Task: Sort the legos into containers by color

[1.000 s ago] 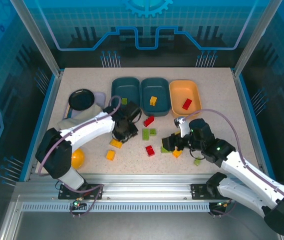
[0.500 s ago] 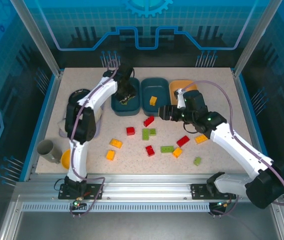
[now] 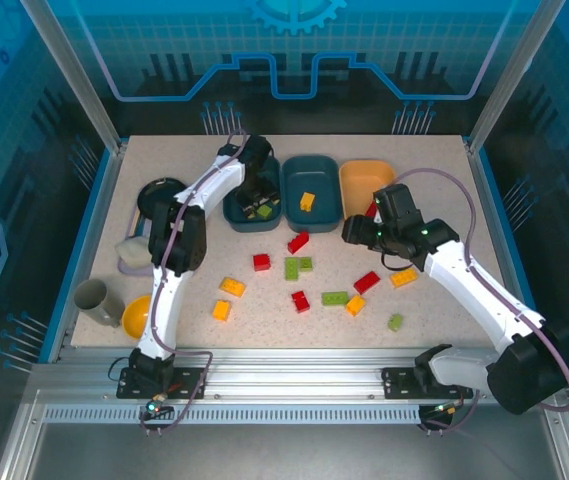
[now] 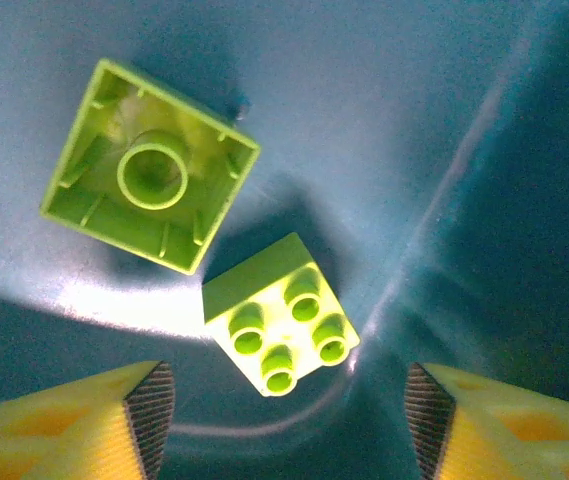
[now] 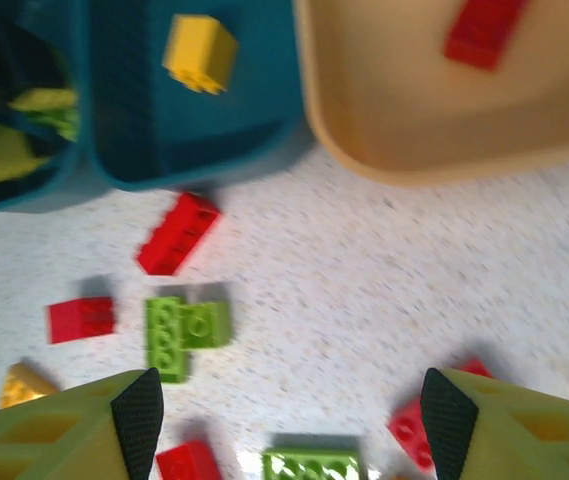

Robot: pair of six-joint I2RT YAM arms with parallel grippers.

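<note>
Left hand (image 4: 289, 415) stands open above the left teal tray (image 3: 234, 212), upper centre of the overhead frame. Two green bricks lie on that tray's floor, one studs up (image 4: 282, 315), one inverted (image 4: 149, 180), neither touched. Right hand (image 5: 291, 415) is open and empty over the tabletop (image 3: 434, 180), just below the orange tray (image 3: 364, 178), which holds one red brick (image 5: 482, 30). Middle teal tray (image 3: 326, 210) holds a yellow brick (image 3: 307, 201). Red, green and yellow loose bricks (image 3: 292, 268) lie mid-frame on the tabletop.

A yellow lego (image 3: 307, 201) lies in the middle teal tray (image 3: 314, 173), with loose legos (image 3: 292, 268) scattered on the table (image 3: 434, 170) nearby.
</note>
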